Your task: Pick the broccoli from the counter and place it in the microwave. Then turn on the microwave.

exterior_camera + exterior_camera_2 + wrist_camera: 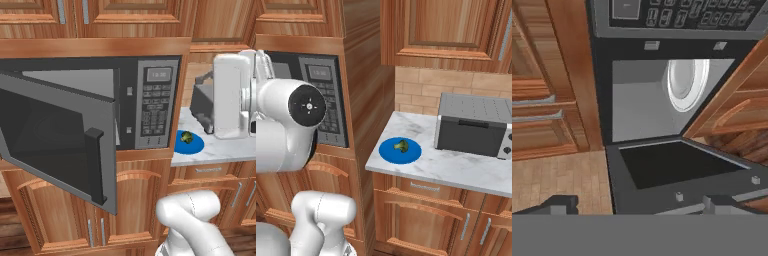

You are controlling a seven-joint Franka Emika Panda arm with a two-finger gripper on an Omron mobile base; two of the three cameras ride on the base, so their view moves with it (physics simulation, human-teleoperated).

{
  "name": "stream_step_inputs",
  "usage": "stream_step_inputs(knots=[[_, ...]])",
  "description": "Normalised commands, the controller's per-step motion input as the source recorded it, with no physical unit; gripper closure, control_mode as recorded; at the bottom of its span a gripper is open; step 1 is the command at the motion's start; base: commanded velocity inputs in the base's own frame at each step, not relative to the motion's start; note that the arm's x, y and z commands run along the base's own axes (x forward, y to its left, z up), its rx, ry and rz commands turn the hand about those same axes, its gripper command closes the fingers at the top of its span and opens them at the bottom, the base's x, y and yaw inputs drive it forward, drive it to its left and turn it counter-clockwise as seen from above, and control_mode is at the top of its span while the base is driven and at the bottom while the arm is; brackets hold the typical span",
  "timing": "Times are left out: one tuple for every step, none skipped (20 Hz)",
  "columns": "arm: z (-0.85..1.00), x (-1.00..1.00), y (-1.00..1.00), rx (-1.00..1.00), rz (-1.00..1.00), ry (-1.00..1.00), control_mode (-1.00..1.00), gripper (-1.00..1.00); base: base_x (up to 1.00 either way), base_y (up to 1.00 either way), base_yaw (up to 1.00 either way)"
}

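The broccoli (187, 137) (401, 146), a small dark-green floret, lies on a blue plate (197, 146) (388, 151) at the left end of the marbled counter (220, 147) (456, 167). The microwave (157, 102) (323, 95) is built into the cabinet left of the counter. Its door (50, 140) (672, 165) hangs wide open. My gripper (641, 204) is open and holds nothing; it faces the open cavity, where a white round turntable (684, 82) shows. The hand view is rolled, with the keypad (677, 12) at its top.
A grey toaster oven (473, 125) (201, 105) stands on the counter to the right of the blue plate. The open door's black handle (95, 165) juts toward me. Wooden cabinets (431, 30) hang above the counter and drawers sit below it.
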Motion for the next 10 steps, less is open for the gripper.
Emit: stream_step_inputs(knots=[[-0.44, 0.67, 0.26, 0.21, 0.10, 0.12, -1.00, -1.00, 0.00, 0.00, 0.00], [-0.41, 0.60, 0.26, 0.19, 0.10, 0.11, -1.00, -1.00, 0.00, 0.00, 0.00], [-0.36, 0.56, 0.27, 0.17, 0.10, 0.10, -1.00, -1.00, 0.00, 0.00, 0.00], [-0.34, 0.53, 0.29, 0.16, 0.11, 0.09, -1.00, -1.00, 0.00, 0.00, 0.00], [-0.39, 0.43, 0.38, 0.14, 0.11, 0.09, -1.00, -1.00, 0.00, 0.00, 0.00], [-0.39, 0.36, 0.39, 0.13, 0.12, 0.08, -1.00, -1.00, 0.00, 0.00, 0.00], [-0.36, 0.34, 0.46, 0.13, 0.13, 0.07, -1.00, -1.00, 0.00, 0.00, 0.00], [-0.29, 0.34, 0.44, 0.11, 0.13, 0.05, -1.00, -1.00, 0.00, 0.00, 0.00], [-0.24, 0.36, 0.41, 0.11, 0.13, 0.05, -1.00, -1.00, 0.00, 0.00, 0.00], [-0.21, 0.36, 0.42, 0.09, 0.14, 0.03, -1.00, -1.00, 0.00, 0.00, 0.00]])
